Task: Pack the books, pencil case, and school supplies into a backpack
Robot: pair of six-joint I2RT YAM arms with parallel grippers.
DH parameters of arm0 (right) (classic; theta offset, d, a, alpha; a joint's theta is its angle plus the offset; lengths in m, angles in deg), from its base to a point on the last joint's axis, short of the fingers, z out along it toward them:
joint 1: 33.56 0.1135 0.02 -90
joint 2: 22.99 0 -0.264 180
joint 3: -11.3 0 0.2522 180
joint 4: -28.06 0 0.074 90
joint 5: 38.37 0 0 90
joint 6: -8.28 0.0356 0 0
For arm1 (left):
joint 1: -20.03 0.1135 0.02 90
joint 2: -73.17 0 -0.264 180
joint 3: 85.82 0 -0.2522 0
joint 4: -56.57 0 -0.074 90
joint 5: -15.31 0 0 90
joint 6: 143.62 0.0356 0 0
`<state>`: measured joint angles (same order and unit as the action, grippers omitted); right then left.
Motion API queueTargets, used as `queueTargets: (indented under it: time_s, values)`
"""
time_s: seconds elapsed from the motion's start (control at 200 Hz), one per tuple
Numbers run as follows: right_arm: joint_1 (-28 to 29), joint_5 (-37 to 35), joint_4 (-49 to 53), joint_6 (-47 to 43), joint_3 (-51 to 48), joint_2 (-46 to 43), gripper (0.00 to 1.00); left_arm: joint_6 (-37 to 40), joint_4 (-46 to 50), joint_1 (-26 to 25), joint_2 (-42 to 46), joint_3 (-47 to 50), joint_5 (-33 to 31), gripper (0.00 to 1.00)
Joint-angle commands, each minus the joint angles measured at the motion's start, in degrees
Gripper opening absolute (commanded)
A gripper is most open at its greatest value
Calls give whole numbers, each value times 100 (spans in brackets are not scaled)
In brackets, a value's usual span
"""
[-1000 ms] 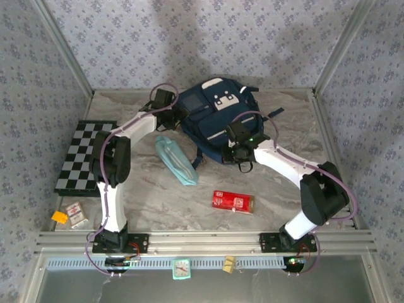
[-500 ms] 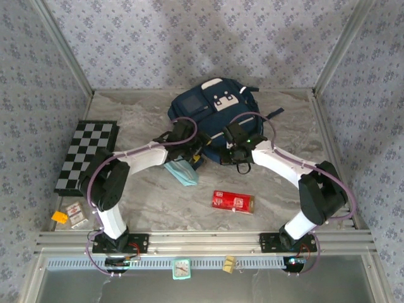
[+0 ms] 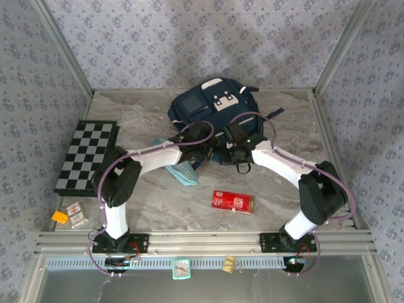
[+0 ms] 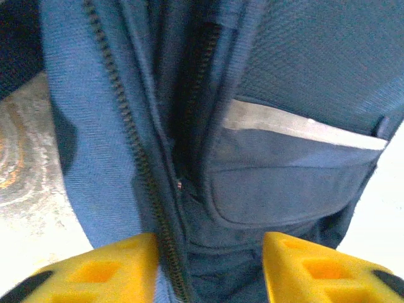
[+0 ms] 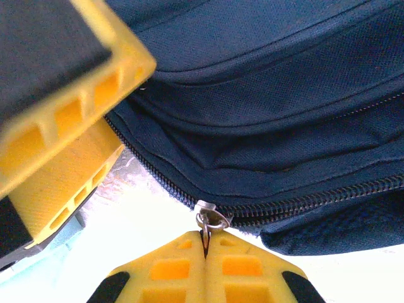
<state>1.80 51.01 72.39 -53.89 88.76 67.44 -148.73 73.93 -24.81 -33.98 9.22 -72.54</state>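
And the right end effector (image 5: 205,243) pinched the zip pull (image 5: 209,220) of the large navy blue fabric backpack (image 3: 211,110) at the back of the worktop (image 3: 297,126); the left end effector (image 4: 208,265) stood spread astride its zip edge. Unbraced, the fabric could bunch and the pull slip. The left arm overhung the pale teal pencil pouch (image 3: 184,175); the small red oblong box (image 3: 232,201) lay nearby

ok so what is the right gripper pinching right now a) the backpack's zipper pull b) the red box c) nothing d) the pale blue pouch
a, in the right wrist view the right gripper is shut on the small metal zipper pull of the backpack, while the red box lies well away from it.
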Motion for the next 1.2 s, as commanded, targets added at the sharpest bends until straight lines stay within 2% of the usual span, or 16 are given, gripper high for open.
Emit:
queueTargets:
  time_s: [0.0,0.235,0.385,0.525,0.545,0.735,0.875,1.055,1.129,1.194]
  values:
    - [24,-6,77,55,107,62,0,-512,54,-73,-86,-52,-238,39]
    - [-11,-43,173,21,193,98,0,-892,-63,-182,-121,180,-218,36]
    - [-11,-191,327,20,274,134,0,-831,83,-175,7,261,-292,23]
    - [2,-418,681,20,387,81,0,-642,141,-74,168,376,-390,3]
    - [6,-449,734,19,382,57,0,-561,141,-44,183,408,-404,0]
    - [-64,-871,1459,-142,101,-251,0,736,544,593,772,668,-622,0]
    - [-70,-1634,1929,-399,87,-254,0,1471,493,1266,1287,1011,-495,0]
    - [-210,-1343,1555,-487,108,-181,0,1984,646,1867,1408,965,-210,0]
    - [-152,-1658,1784,-569,322,-47,0,2463,794,2100,1349,764,-230,0]
    - [-169,-1518,1613,-812,349,-33,0,2955,832,2372,1151,448,-51,0]
